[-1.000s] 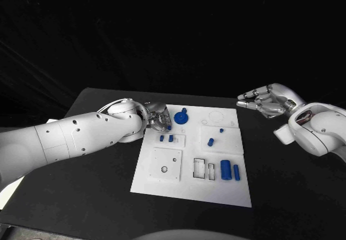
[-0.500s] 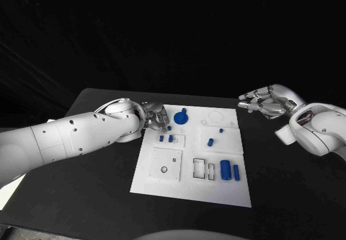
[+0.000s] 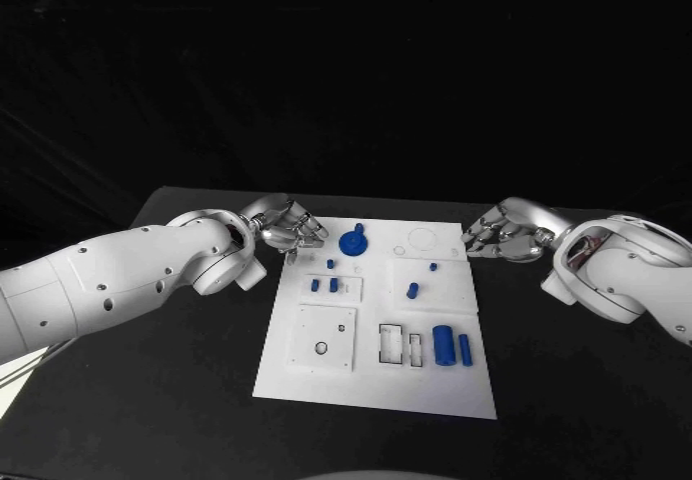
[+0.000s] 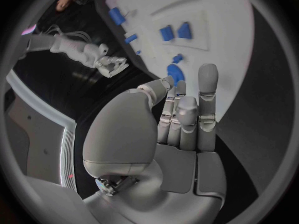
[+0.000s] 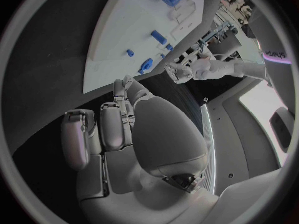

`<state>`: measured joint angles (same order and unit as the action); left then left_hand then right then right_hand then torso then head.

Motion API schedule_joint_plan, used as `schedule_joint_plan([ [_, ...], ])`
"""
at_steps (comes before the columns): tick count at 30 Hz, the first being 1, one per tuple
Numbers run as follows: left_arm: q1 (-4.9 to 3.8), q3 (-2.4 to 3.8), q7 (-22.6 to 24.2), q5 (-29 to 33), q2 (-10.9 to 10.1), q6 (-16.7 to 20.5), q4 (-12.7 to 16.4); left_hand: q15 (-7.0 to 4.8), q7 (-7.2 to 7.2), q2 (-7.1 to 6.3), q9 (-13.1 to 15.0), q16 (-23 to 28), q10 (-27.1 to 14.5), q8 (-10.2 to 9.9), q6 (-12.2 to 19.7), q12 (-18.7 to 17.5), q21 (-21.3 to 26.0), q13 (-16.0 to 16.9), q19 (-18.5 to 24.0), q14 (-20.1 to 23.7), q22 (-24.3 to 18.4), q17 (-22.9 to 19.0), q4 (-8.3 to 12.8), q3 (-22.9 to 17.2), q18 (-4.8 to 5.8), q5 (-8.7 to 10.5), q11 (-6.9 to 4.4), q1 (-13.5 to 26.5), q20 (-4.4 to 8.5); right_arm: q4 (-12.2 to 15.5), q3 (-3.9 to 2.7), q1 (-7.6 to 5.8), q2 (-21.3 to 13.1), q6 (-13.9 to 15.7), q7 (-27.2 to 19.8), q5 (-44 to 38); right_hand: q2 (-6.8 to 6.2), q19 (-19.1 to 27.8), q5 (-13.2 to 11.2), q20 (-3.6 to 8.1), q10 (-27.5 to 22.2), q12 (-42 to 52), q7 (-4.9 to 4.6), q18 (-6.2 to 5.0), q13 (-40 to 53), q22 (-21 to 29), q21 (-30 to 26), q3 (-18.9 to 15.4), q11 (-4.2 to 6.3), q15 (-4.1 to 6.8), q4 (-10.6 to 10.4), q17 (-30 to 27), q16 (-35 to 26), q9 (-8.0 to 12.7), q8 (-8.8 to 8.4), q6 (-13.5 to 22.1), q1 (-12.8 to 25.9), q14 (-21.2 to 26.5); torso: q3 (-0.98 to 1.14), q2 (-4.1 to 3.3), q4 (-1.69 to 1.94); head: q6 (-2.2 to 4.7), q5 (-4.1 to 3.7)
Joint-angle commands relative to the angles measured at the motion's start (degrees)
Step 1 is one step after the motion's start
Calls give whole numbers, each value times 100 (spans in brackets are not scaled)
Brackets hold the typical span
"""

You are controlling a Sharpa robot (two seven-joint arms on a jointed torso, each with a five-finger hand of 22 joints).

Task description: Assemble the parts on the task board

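Note:
The white task board (image 3: 378, 375) lies in the middle of the black table. On it are a blue round disc with a handle (image 3: 353, 238), two small blue blocks (image 3: 323, 285) in a recessed tile, several small blue pegs (image 3: 413, 290), and two blue cylinders (image 3: 451, 345). My left hand (image 3: 284, 225) hovers just off the board's far left corner, fingers loosely bent, holding nothing; the left wrist view shows the hand (image 4: 181, 119) near the disc (image 4: 174, 73). My right hand (image 3: 500, 230) hangs at the board's far right edge, also holding nothing, and appears again (image 5: 118, 129) in the right wrist view.
A square white plate with small holes (image 3: 325, 338) and two rectangular slots (image 3: 401, 342) occupy the board's near half. Black table (image 3: 159, 400) surrounds the board on all sides. The left arm (image 3: 116, 275) lies over the table's left part.
My left hand has drawn back from the board's far left area to just outside its corner. My right hand has come down and in toward the board's far right edge.

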<state>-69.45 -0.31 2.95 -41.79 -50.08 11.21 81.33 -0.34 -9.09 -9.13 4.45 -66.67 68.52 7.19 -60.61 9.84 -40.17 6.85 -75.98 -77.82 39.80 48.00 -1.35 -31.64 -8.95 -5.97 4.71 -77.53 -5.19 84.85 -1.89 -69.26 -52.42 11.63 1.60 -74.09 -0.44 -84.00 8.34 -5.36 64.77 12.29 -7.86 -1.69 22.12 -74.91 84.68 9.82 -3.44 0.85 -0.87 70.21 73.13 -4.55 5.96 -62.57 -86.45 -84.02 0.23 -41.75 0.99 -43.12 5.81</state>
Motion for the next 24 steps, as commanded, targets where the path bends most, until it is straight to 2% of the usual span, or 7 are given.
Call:
schedule_joint_plan([
  [1,0,-6,1364,3559,-44,150,164,-4,33,-9,-12,97,6,38,-28,142,198,70,105,80,-164,-139,-42,165,-127,-16,-35,136,-2,77,3,31,40,-80,513,-1596,-121,-262,-141,32,7,-113,-6,-47,-132,-477,-50,101,-16,5,-18,-32,-41,4,-59,-20,121,-210,-23,-8,-4,48,-137],
  [4,3,-14,1612,4282,-106,170,280,-22,64,-13,-20,83,40,60,-9,375,270,190,135,84,-213,-126,-91,402,-138,-11,-73,262,5,134,7,66,83,-73,602,-1969,-252,-247,-250,9,-59,-272,-30,-58,-304,-415,-88,206,-61,-28,-39,-66,-66,17,-122,10,231,-213,-30,-8,-8,62,-204],
  [5,4,-17,1687,4493,-135,182,315,-33,79,-12,-18,67,47,81,-20,476,284,247,136,80,-221,-108,-105,498,-139,-9,-89,300,11,156,8,80,105,-77,633,-2113,-292,-236,-264,-1,-80,-320,-38,-66,-361,-376,-111,245,-77,-40,-40,-62,-60,21,-144,23,255,-217,-26,-8,-3,75,-228],
  [9,6,-23,1814,4855,-208,232,362,-81,118,81,9,-15,-146,203,-54,953,342,536,118,70,-251,-30,-108,839,-133,-30,-123,328,35,192,12,114,176,-81,693,-2419,-398,-234,-304,-31,-40,-430,-34,-72,-568,-342,-136,452,-94,-61,-35,-74,-56,22,-198,21,322,-229,-30,-13,3,113,-319],
  [14,6,-26,1880,5025,-257,264,408,-99,180,176,56,-116,-314,354,-95,1452,354,837,87,45,-242,83,-84,1031,-129,-38,-161,289,64,194,26,144,304,-78,747,-2649,-512,-216,-305,-32,-8,-537,-17,-95,-807,-235,-203,723,-93,-60,-34,-85,-44,22,-225,24,420,-238,-30,-20,2,133,-344],
  [17,6,-26,1879,5067,-270,249,481,-99,156,227,81,-146,-630,466,1,1885,401,1094,73,61,-262,81,-86,1173,-127,-40,-149,275,69,173,37,165,405,-92,745,-2723,-547,-211,-305,-36,4,-572,-20,-102,-904,-190,-231,844,-101,-61,-35,-93,-42,20,-224,20,463,-240,-27,-17,7,120,-346],
  [24,6,-27,1844,5090,-291,219,627,-78,124,241,86,-162,-759,505,72,2030,419,1164,67,64,-267,85,-70,1195,-128,-47,-133,238,62,120,51,223,576,-174,658,-2756,-586,-208,-298,-54,-118,-728,-29,-112,-1178,-126,-277,1115,-129,-85,-53,-244,-139,24,-229,19,568,-225,-30,-21,18,115,-362],
])
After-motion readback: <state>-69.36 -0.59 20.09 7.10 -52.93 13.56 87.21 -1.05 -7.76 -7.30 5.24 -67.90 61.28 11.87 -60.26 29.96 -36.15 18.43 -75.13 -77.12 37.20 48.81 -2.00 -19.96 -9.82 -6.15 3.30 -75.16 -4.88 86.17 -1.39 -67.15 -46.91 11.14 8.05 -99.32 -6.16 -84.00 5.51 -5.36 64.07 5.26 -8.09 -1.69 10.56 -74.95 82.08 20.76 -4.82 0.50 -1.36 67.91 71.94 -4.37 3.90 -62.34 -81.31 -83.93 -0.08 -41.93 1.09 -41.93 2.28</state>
